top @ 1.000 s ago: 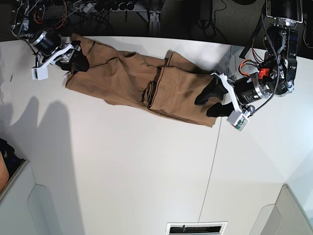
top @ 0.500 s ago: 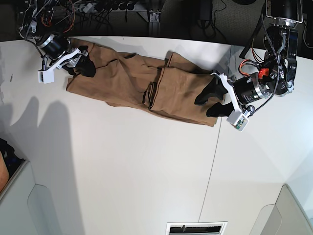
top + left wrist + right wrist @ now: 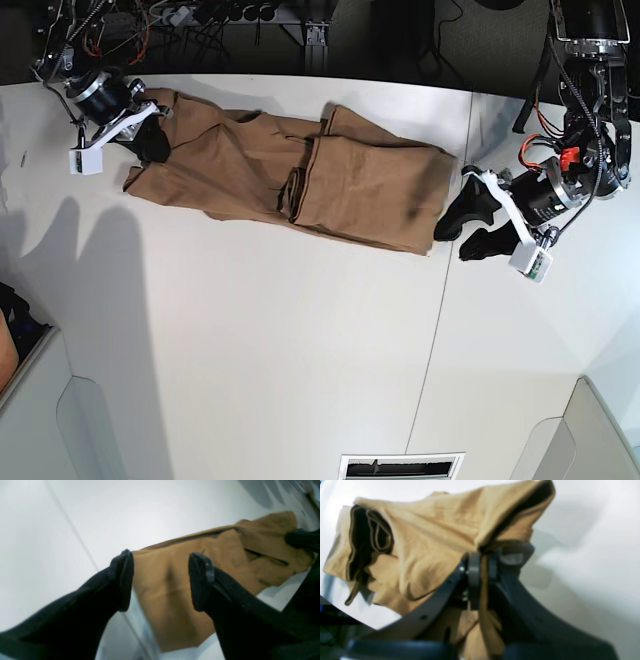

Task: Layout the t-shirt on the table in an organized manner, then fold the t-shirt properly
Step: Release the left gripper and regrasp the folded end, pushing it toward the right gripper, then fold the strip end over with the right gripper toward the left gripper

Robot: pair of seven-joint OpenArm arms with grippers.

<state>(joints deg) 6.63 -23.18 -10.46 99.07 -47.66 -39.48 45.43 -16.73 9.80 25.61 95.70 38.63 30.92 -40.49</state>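
Right pincer (image 3: 480, 580) has just clamped the t-shirt (image 3: 300, 175) at its far-left end; left pincer (image 3: 470, 225) has backed off, gaping and empty, onto bare counter (image 3: 300, 350) — stretching out looks next.

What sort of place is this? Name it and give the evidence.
Probably a robotics lab bench. A bare white table holds only a t-shirt, worked by a left gripper and a right gripper, with cables and power strips behind the far edge.
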